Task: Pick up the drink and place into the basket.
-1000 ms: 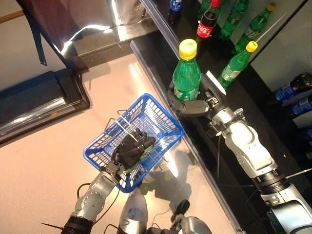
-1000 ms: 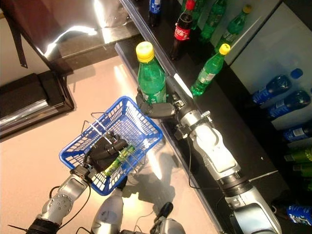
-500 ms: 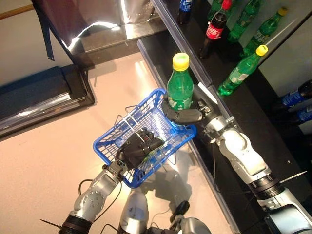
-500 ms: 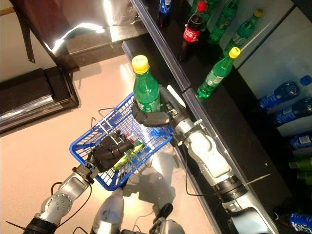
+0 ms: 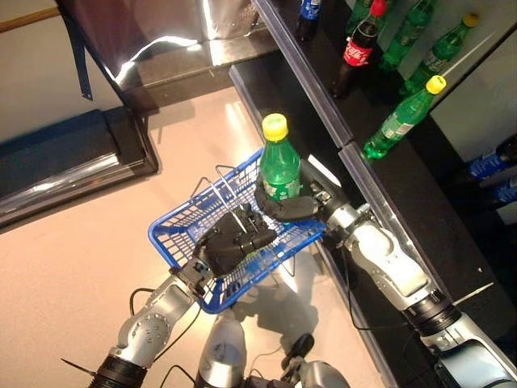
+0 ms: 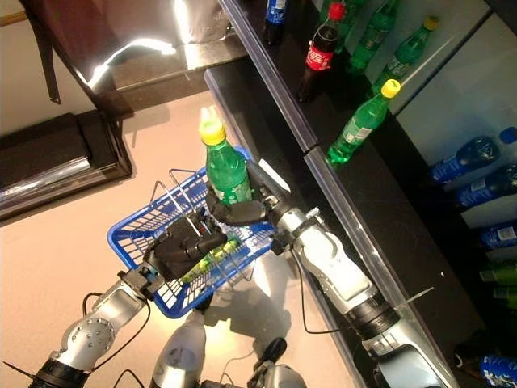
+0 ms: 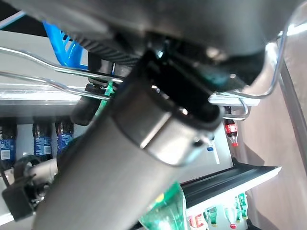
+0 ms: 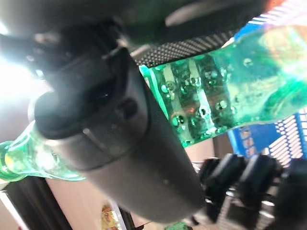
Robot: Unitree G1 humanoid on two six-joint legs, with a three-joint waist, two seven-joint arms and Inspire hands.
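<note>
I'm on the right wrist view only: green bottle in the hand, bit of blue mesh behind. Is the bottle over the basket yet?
Observer: Yes. In the head views the green bottle stands upright over the blue basket, held by the right hand.
Operator: Who holds the basket?
Observer: The left hand, curled round its wire handles.
Operator: Anything inside already?
Observer: Something green shows under the left hand; I cannot tell what.

Right hand [image 5: 284, 208] fingers curled in firm grasp, arm extended; left hand [image 5: 230, 245] clenched, forearm raised.
</note>
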